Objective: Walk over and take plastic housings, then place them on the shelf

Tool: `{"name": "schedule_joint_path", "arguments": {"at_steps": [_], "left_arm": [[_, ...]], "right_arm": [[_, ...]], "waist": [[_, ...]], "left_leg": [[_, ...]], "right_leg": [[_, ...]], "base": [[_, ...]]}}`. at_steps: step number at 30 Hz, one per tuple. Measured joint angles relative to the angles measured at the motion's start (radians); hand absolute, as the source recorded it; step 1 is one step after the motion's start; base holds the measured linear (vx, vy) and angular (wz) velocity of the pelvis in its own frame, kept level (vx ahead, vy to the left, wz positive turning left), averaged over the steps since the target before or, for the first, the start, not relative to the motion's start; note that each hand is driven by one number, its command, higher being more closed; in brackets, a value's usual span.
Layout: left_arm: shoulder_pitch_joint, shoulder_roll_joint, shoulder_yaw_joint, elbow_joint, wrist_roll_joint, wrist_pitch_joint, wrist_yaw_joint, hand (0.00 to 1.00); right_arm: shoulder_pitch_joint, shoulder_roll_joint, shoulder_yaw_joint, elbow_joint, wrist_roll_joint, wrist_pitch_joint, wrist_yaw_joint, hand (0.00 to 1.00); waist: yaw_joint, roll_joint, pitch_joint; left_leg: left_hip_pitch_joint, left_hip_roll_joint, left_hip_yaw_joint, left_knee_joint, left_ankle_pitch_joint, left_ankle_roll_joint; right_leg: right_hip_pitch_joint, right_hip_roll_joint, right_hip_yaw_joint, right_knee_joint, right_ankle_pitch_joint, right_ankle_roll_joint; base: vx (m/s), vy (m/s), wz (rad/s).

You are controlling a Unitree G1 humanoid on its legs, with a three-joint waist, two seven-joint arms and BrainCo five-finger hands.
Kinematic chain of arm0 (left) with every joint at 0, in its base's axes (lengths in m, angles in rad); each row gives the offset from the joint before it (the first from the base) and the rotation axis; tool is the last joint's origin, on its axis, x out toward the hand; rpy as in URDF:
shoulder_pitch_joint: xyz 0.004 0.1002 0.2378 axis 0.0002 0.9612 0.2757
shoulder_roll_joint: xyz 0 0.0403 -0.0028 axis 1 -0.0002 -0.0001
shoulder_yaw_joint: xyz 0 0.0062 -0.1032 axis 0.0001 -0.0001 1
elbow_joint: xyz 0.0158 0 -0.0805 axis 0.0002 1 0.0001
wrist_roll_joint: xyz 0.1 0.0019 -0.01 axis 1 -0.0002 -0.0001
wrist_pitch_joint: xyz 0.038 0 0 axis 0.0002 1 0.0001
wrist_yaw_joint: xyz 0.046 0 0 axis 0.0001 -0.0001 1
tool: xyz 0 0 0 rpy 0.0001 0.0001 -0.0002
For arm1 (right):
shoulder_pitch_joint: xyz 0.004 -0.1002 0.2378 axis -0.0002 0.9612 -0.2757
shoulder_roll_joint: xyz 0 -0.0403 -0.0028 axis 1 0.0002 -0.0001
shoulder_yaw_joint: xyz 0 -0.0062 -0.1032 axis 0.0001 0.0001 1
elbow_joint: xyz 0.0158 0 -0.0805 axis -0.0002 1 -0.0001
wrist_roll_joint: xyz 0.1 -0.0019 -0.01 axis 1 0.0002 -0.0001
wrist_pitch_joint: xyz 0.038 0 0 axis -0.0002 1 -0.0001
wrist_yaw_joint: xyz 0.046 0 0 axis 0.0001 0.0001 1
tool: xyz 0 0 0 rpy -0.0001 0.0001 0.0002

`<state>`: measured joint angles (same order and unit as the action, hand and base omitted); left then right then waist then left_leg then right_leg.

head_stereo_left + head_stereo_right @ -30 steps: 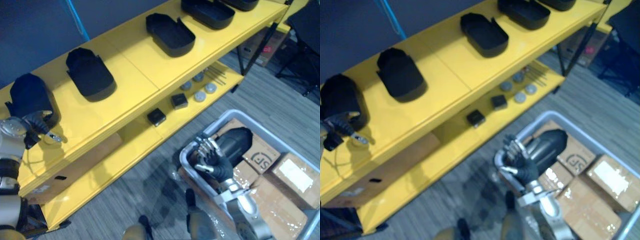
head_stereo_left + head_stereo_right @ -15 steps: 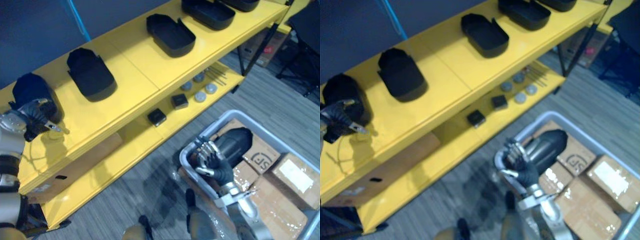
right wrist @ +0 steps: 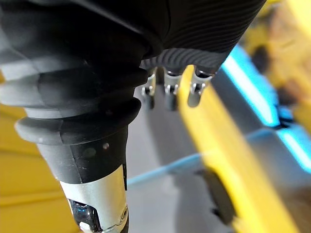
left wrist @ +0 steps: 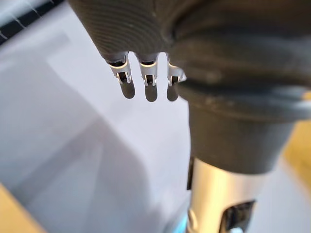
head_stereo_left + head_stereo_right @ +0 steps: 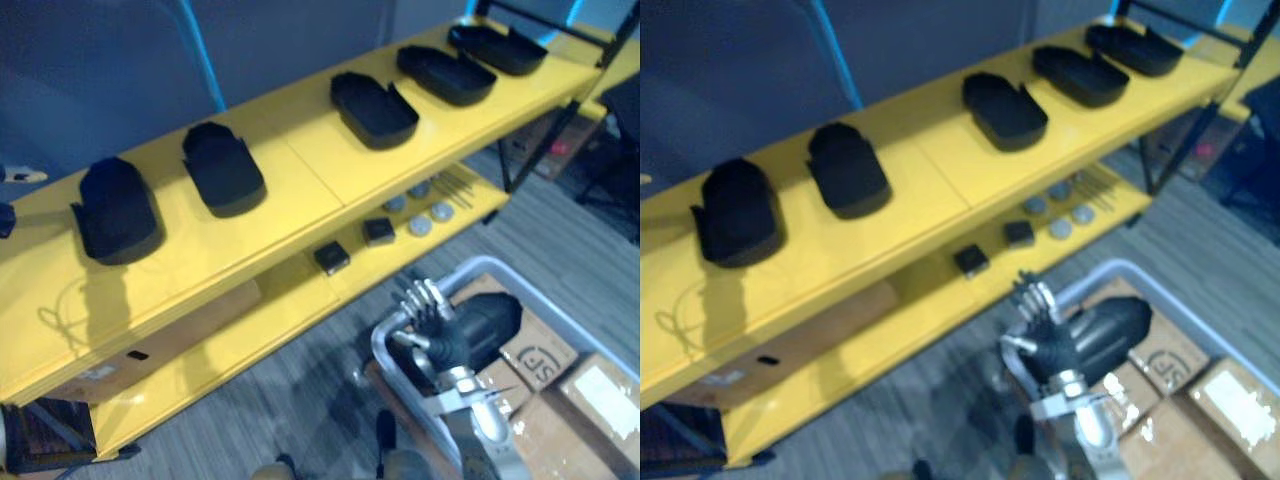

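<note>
Black housing (image 5: 115, 212) now sits unattended at the left end of the shelf (image 5: 300, 190). Left hand (image 4: 150, 85) has withdrawn, fingers relaxed and empty. Right hand (image 5: 432, 325) hovers with fingers spread beside the next housing (image 5: 490, 325) in the bin (image 5: 383, 345). Judged: one placement complete.

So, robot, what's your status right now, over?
Right hand open beside housing in bin. Left hand empty. Five on shelf. Nothing in the way.
</note>
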<state>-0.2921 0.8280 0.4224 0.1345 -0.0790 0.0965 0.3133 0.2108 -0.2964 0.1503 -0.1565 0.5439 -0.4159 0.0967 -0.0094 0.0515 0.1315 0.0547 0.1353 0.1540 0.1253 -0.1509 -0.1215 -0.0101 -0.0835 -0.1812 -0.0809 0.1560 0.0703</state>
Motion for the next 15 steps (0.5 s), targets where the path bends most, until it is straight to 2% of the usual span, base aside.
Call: {"name": "schedule_joint_path", "arguments": {"at_steps": [1,2,4,7,8,10,12,15], "left_arm": [[0.085,-0.113,0.048,-0.097,-0.001,-0.009,0.063,0.0],[0.119,-0.157,0.063,-0.131,0.0,-0.016,0.086,0.0],[0.241,-0.307,0.094,-0.241,0.01,-0.076,0.174,0.0],[0.35,-0.435,0.117,-0.343,0.011,-0.15,0.204,0.0],[0.415,-0.513,0.123,-0.39,-0.016,-0.202,0.18,0.0],[0.475,-0.582,0.119,-0.414,-0.076,-0.232,0.134,0.0],[0.525,-0.658,0.094,-0.415,-0.084,-0.26,0.09,0.0],[0.535,-0.727,0.034,-0.435,-0.124,-0.307,0.027,0.0]], "right_arm": [[-0.014,0.009,-0.045,-0.007,-0.003,0.0,-0.021,0.0],[-0.021,0.014,-0.063,-0.007,-0.008,0.0,-0.032,0.0],[-0.046,0.039,-0.139,-0.007,-0.05,-0.001,-0.076,0.0],[-0.071,0.041,-0.21,-0.008,-0.09,0.0,-0.114,0.0],[-0.093,0.042,-0.251,-0.013,-0.11,0.0,-0.132,0.0],[-0.111,0.042,-0.282,-0.013,-0.134,0.0,-0.151,0.0],[-0.117,0.043,-0.305,-0.013,-0.159,0.008,-0.184,0.0],[-0.101,0.06,-0.335,-0.01,-0.167,0.023,-0.211,0.0]], "waist": [[0.007,-0.01,-0.012],[0.018,-0.017,-0.018],[0.039,-0.04,-0.032],[0.043,-0.055,-0.047],[0.052,-0.053,-0.054],[0.054,-0.044,-0.061],[0.054,-0.028,-0.069],[0.048,-0.003,-0.072]], "left_leg": [[0.006,-0.008,-0.013,-0.007,0.002,0.004],[0.013,-0.009,-0.011,-0.016,0.002,0.004],[0.014,-0.011,-0.026,-0.014,0.004,0.008],[0.014,-0.011,-0.05,-0.015,0.004,0.012],[0.014,-0.011,-0.052,-0.015,0.003,0.013],[0.013,-0.013,-0.052,-0.015,0.003,0.013],[0.012,-0.013,-0.054,-0.014,0.003,0.013],[-0.003,-0.012,-0.061,-0.011,0.004,0.011]], "right_leg": [[0.011,-0.004,-0.014,-0.005,-0.003,0.0],[0.012,-0.005,-0.015,-0.01,-0.005,-0.001],[0.026,-0.008,-0.04,-0.01,-0.012,-0.005],[0.041,-0.009,-0.064,-0.01,-0.027,-0.01],[0.045,-0.009,-0.066,-0.01,-0.03,-0.007],[0.046,-0.011,-0.066,-0.01,-0.03,-0.007],[0.047,-0.012,-0.068,-0.01,-0.03,-0.006],[0.041,-0.012,-0.075,-0.01,-0.03,-0.006]], "base": [[-0.08,0.007,0.23],[-0.11,0.008,0.14],[-0.1,-0.002,0.19],[-0.08,-0.021,0.27],[-0.07,-0.013,0.07],[-0.07,0.001,0.02],[-0.02,0.004,0.01],[0.0,0.0,0.05]]}}
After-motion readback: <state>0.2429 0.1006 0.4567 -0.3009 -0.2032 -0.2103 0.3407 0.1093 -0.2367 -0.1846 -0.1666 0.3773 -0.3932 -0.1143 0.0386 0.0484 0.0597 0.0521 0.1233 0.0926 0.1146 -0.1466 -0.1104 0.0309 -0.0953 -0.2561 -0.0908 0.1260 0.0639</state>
